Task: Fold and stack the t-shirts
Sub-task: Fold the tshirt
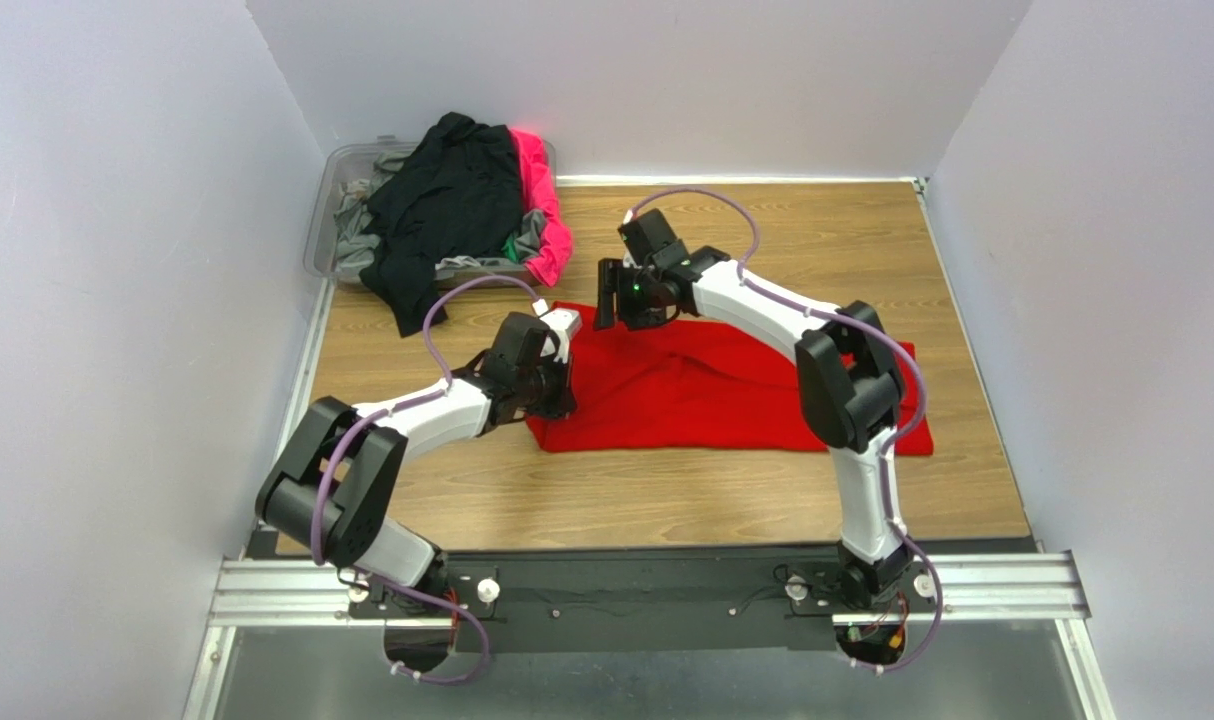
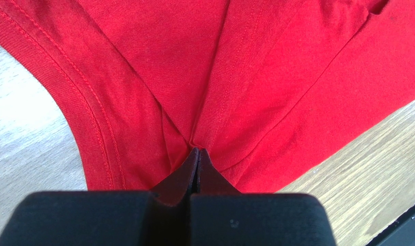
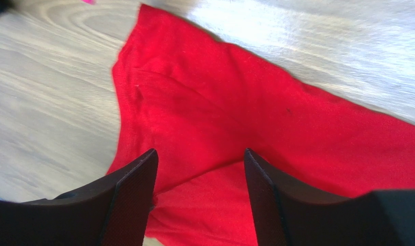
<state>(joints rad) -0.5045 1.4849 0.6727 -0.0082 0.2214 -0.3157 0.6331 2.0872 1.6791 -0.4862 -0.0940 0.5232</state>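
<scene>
A bright red t-shirt (image 1: 718,393) lies spread on the wooden table. My left gripper (image 1: 556,393) is shut at the shirt's left edge and pinches a fold of the red cloth (image 2: 204,102) between its tips (image 2: 198,151). My right gripper (image 1: 628,308) hangs over the shirt's far left corner with its jaws wide apart (image 3: 200,159) and nothing between them; the red cloth (image 3: 256,123) lies below. More t-shirts, black (image 1: 445,203), hot pink (image 1: 541,203) and grey, are heaped at the back left.
A clear plastic bin (image 1: 335,188) at the back left corner holds the heap of shirts, with a black one draping over its front onto the table. White walls close in the left, back and right sides. A metal rail (image 1: 643,588) runs along the near edge.
</scene>
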